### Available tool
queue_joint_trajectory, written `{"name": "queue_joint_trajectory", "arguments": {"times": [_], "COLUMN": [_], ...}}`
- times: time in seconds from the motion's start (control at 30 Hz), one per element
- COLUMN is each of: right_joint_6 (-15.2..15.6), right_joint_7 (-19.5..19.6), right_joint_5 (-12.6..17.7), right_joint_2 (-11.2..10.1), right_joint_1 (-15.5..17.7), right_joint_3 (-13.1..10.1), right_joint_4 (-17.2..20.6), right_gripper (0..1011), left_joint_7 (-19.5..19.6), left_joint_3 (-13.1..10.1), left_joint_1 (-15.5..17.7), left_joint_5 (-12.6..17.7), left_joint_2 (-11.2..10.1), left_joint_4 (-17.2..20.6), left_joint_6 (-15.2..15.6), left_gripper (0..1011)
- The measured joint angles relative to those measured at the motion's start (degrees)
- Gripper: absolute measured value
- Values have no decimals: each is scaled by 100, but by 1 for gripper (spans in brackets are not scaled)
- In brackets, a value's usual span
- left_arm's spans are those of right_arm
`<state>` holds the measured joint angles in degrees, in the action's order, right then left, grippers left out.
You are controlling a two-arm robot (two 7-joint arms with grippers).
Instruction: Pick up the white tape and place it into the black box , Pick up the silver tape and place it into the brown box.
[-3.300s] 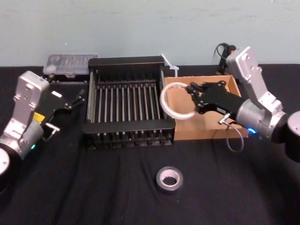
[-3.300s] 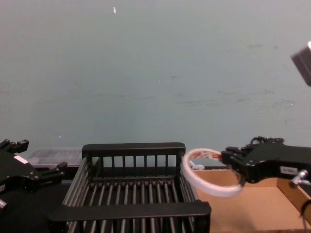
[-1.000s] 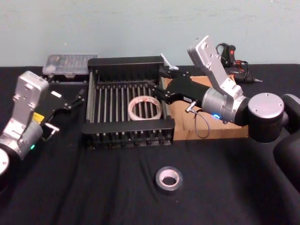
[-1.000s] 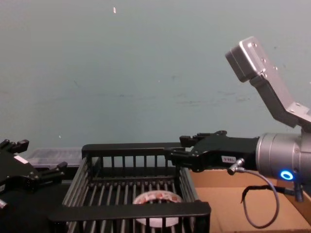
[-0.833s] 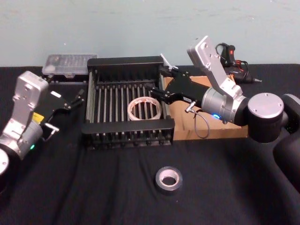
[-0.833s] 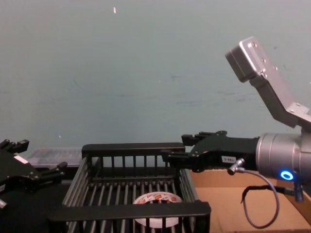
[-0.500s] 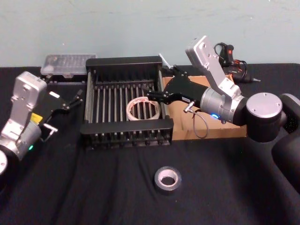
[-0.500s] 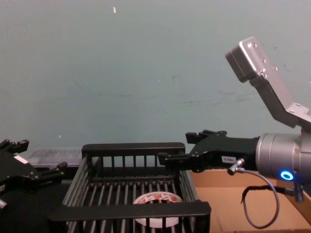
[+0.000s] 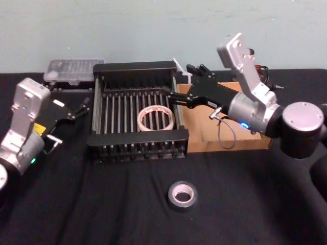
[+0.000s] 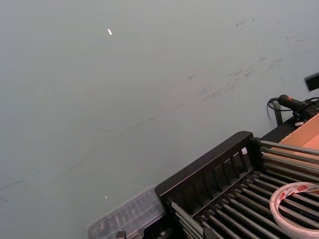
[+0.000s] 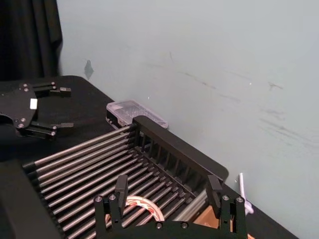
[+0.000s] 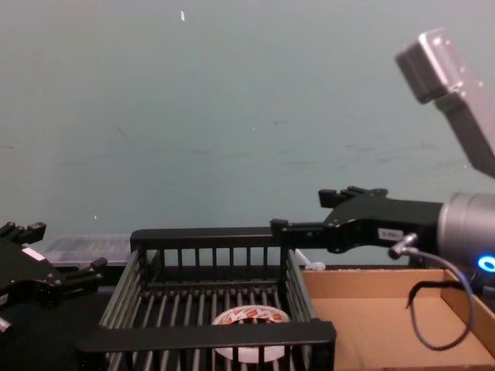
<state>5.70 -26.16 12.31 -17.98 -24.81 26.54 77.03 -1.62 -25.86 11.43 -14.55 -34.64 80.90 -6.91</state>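
Observation:
The white tape (image 9: 156, 118) with red print lies flat on the floor bars of the black box (image 9: 138, 139), toward its right side; it also appears in the chest view (image 12: 247, 320) and the right wrist view (image 11: 143, 206). My right gripper (image 9: 179, 84) hovers open above the black box's right rim, with its fingers (image 11: 121, 186) spread and nothing between them. The silver tape (image 9: 183, 195) rests on the black cloth in front of the boxes. The brown box (image 9: 205, 131) stands right of the black box. My left gripper (image 9: 76, 109) sits open, left of the black box.
A clear plastic case (image 9: 71, 70) lies behind the black box at the left. A dark tool with cables (image 9: 258, 64) is behind the brown box. A white plastic piece (image 9: 180, 65) lies at the black box's back right corner. Black cloth (image 9: 102, 204) covers the table.
My right gripper has opened fully, risen and drawn back to the right from above the white tape. The tape stays in the black box. The left arm is unchanged.

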Motion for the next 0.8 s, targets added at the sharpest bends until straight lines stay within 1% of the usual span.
{"name": "queue_joint_trajectory", "arguments": {"times": [0.07,0.13,0.17,0.27,0.3,0.4,0.47,0.5,0.53,0.57,0.6,0.67,0.7,0.8], "right_joint_6": [35,82,111,144,164,198,255,255,289,304,337,364,397,425], "right_joint_7": [-5,-24,-54,-94,-115,-149,-185,-185,-204,-216,-242,-277,-315,-375], "right_joint_5": [54,141,208,306,371,472,601,601,662,691,750,804,860,924], "right_joint_2": [-67,-188,-286,-462,-588,-779,-1012,-1012,-1143,-1204,-1320,-1437,-1550,-1693], "right_joint_1": [86,234,355,560,703,907,1166,1166,1306,1371,1484,1602,1697,1810], "right_joint_3": [-43,-110,-159,-230,-277,-350,-439,-439,-477,-493,-518,-538,-548,-549], "right_joint_4": [144,370,538,810,991,1253,1564,1564,1717,1789,1908,2025,2121,2238], "right_gripper": [1002,1002,1002,1002,1002,1002,1002,1002,1002,1002,1002,1002,1002,1002], "left_joint_7": [0,0,0,0,0,0,0,0,0,0,0,0,0,0], "left_joint_3": [0,0,0,0,0,0,0,0,0,0,0,0,0,0], "left_joint_1": [0,0,0,0,0,0,0,0,0,0,0,0,0,0], "left_joint_5": [0,0,0,0,0,0,0,0,0,0,0,0,0,0], "left_joint_2": [0,0,0,0,0,0,0,0,0,0,0,0,0,0], "left_joint_4": [0,0,0,0,0,0,0,0,0,0,0,0,0,0], "left_joint_6": [0,0,0,0,0,0,0,0,0,0,0,0,0,0], "left_gripper": [1001,1002,1001,1002,1001,1001,1001,1001,1001,1001,1001,1001,1002,1001]}}
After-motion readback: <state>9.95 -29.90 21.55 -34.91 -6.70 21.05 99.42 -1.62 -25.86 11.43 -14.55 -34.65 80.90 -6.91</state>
